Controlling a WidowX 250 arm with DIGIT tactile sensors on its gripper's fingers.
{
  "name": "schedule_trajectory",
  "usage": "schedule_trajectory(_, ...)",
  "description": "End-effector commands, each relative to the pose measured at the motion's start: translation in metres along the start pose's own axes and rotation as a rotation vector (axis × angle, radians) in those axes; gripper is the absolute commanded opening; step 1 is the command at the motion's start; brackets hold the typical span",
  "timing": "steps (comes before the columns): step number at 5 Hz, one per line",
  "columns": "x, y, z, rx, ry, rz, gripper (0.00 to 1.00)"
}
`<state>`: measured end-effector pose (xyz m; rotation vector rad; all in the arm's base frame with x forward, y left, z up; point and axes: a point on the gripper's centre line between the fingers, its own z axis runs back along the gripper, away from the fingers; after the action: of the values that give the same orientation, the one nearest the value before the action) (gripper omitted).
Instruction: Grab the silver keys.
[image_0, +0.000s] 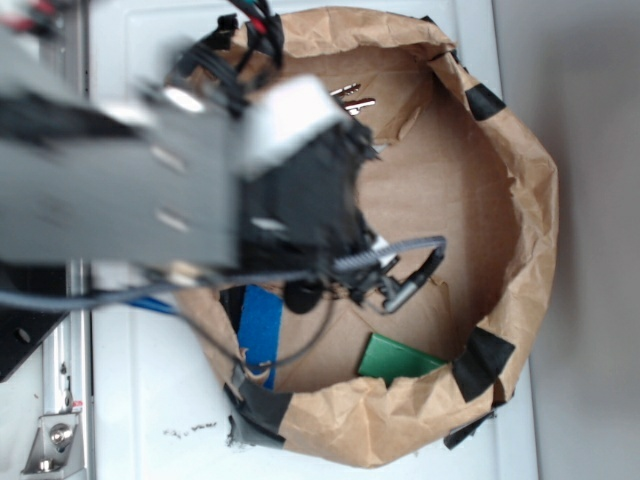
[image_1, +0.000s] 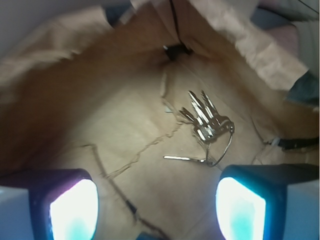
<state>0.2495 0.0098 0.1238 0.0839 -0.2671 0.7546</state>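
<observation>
- While the claw (image_1: 157, 205) hangs over the brown paper bowl (image_0: 520, 180), its two glowing fingers (image_1: 72, 207) sit wide apart with nothing between them.
- The silver keys (image_1: 206, 122) lie flat on the paper floor, a bit ahead of the claw and toward the finger on the right side of the wrist view.
- One long thin key (image_1: 184, 158) sticks out sideways from the ring.
- From the outside view, only the tips of the keys (image_0: 352, 97) peek out near the far rim, because the black and grey arm (image_0: 300, 190) hides most of them.
- A blue card (image_0: 260, 330) and a green card (image_0: 395, 358) lie on the other side of the bowl, well apart from the keys.
- I think this is the reaching step: the claw is lined up close, but the grab is not done yet.
- Next, the claw likely needs to move forward a little, go down until the fingers are on both sides of the bunch, then squeeze.
- The keys are thin and flat, so the fingers may have to go very low.
- I can read no words or labels anywhere; small dark marks on the white surface (image_0: 150, 400) are too tiny to make out.
</observation>
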Motion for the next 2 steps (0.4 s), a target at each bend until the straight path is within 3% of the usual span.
schedule_trajectory(1, 0.018, 0.000, -0.008, 0.044, -0.067, 0.060, 1.00)
schedule_trajectory(2, 0.022, 0.011, -0.013, 0.060, -0.086, 0.061, 1.00)
